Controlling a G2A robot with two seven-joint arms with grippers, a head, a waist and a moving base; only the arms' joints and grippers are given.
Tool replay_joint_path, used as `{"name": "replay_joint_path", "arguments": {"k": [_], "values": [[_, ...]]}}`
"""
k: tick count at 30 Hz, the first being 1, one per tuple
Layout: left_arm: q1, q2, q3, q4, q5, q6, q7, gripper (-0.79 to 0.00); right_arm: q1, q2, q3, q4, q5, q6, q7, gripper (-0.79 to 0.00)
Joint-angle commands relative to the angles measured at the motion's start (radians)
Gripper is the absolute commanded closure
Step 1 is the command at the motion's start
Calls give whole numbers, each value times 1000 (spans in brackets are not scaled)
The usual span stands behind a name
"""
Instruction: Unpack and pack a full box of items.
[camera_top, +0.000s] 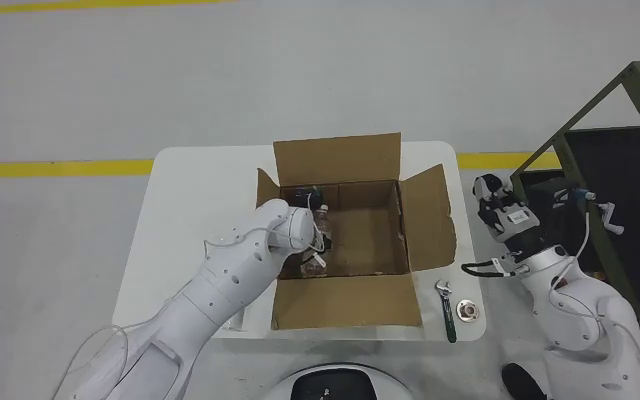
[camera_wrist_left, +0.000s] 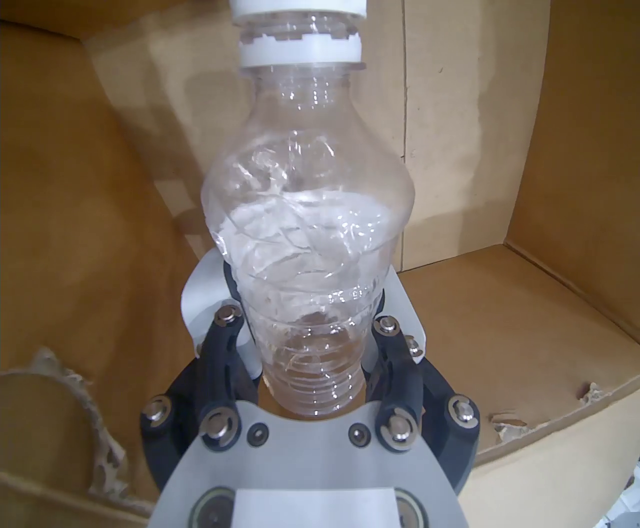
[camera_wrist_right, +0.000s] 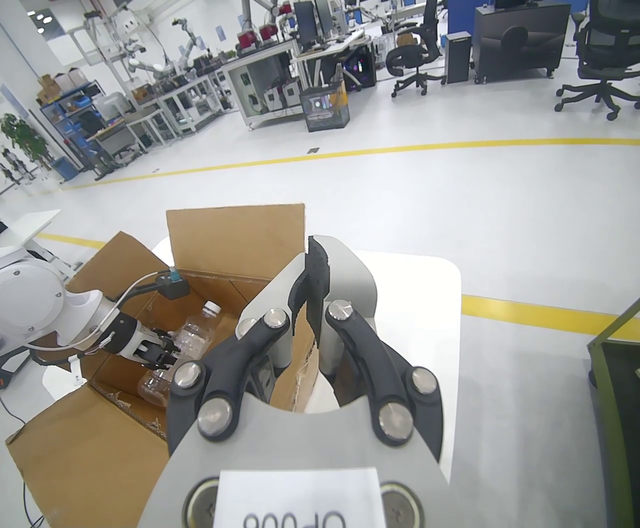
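Bottle (camera_wrist_left: 305, 200) in left hand (camera_wrist_left: 307, 292) inside box (camera_wrist_left: 75, 200), wrench (camera_top: 445, 310) beside.

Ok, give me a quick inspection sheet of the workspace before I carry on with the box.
Surface: white table, rounded corners.
Job's things: open cardboard box on the table, flaps spread; clear bottle with a white cap inside it.
Clutter: wrench and round metal part on the table by the box's front right corner.
Grippers: left claw shut on the bottle, inside the box; right claw shut, empty, raised near the table's right edge.
Cables: white cable along the left arm; black cable at the right arm.
Surroundings: yellow floor line; green frame to the right; office chairs across the room.
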Motion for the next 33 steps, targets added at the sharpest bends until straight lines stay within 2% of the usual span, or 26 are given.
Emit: {"name": "replay_joint_path", "arguments": {"k": [1, 10, 11, 14, 15, 16, 18, 19, 33], "values": [[-2, -5, 0, 19, -5, 0, 4, 0, 0, 1, 2, 1, 0, -1, -1, 0], [-15, -30, 6, 86, -20, -18, 14, 0, 7, 2, 3, 13, 5, -3, -4, 0], [-16, -33, 7, 91, -22, -21, 16, -31, 7, 3, 3, 14, 5, -3, -4, 0], [-19, -41, 10, 109, -29, -30, 16, -160, 8, 3, 3, 15, 5, -3, -5, 0], [-19, -44, 10, 117, -30, -33, 19, -249, 7, 3, 3, 15, 5, -1, -5, 0], [-21, -46, 11, 125, -30, -35, 21, -345, 7, 4, 3, 14, 4, 0, -4, 0], [-24, -52, 12, 138, -31, -38, 23, -708, 6, 4, 3, 13, 4, 1, -4, 0], [-26, -54, 12, 143, -31, -40, 24, -770, 5, 4, 4, 13, 4, 1, -5, 0], [-37, -76, -2, 172, -36, -78, 43, -785, 5, 6, -3, 15, 5, 6, -10, 0]]}}
